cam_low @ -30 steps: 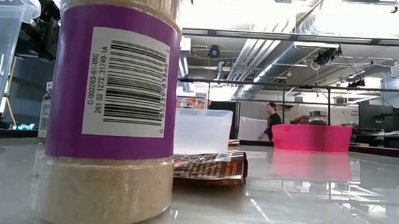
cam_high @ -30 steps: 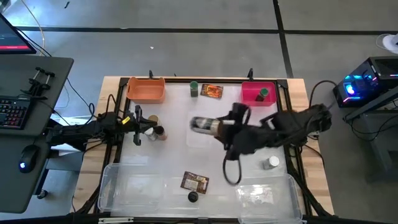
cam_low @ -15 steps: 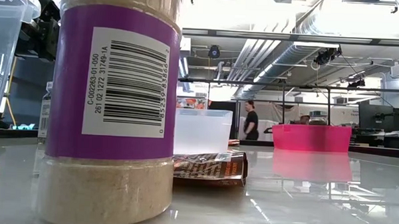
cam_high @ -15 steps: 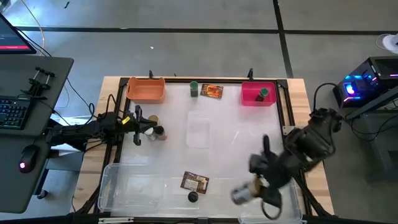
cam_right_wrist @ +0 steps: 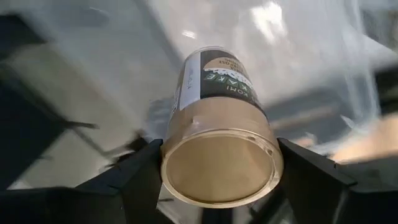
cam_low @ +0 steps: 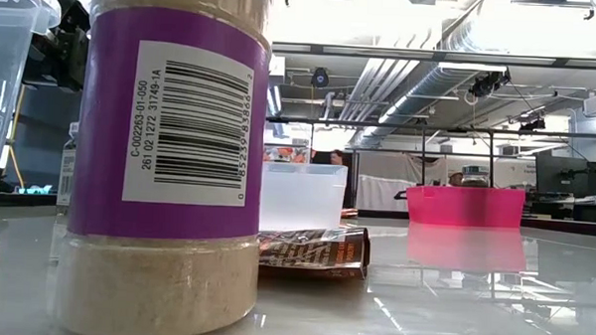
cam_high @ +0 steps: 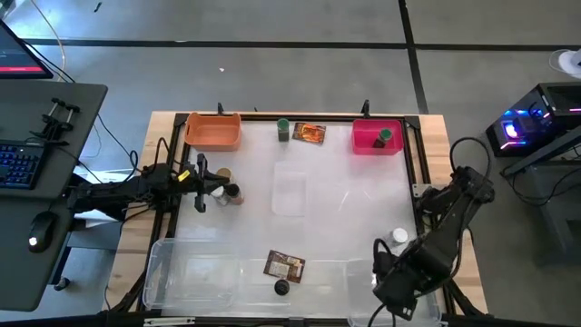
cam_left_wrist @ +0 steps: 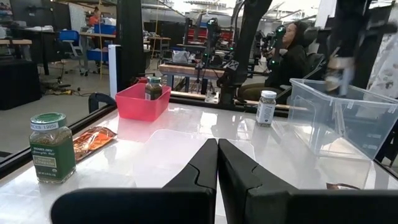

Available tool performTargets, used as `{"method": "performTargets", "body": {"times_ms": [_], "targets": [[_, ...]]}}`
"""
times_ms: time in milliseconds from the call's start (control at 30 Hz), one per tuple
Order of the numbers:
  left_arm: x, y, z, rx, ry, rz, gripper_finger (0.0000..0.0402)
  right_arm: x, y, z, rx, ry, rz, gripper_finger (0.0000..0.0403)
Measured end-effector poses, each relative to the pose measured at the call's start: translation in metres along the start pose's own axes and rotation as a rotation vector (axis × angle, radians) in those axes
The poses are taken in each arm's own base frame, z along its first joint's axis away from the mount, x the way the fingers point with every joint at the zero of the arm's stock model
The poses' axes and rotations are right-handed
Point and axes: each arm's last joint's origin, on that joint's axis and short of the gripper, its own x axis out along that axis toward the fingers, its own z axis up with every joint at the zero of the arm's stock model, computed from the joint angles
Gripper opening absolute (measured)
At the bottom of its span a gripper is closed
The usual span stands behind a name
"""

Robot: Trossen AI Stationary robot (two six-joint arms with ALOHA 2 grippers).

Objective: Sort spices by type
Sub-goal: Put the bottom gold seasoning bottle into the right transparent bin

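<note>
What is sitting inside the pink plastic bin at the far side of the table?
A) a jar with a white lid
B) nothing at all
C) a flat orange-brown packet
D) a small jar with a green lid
D: the high view shows a small jar with a green lid inside the pink plastic bin, and the left wrist view shows it standing there upright.

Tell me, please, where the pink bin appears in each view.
High view: pink bin at the far edge, right side.
Low view: pink bin right of centre.
Left wrist view: pink bin left of centre.
Right wrist view: not in it.
Shared landmark: jar standing inside it.
</note>
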Motion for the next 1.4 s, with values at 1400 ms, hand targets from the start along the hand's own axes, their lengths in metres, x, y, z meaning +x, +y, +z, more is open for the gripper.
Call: {"method": "performTargets", "body": {"times_ms": [1400], "targets": [[0.000, 0.000, 0.000, 0.000, 0.000, 0.000, 0.0001, 0.076, 0.019, 0.009, 0.705, -0.089, 0.158, 0.0273]]}}
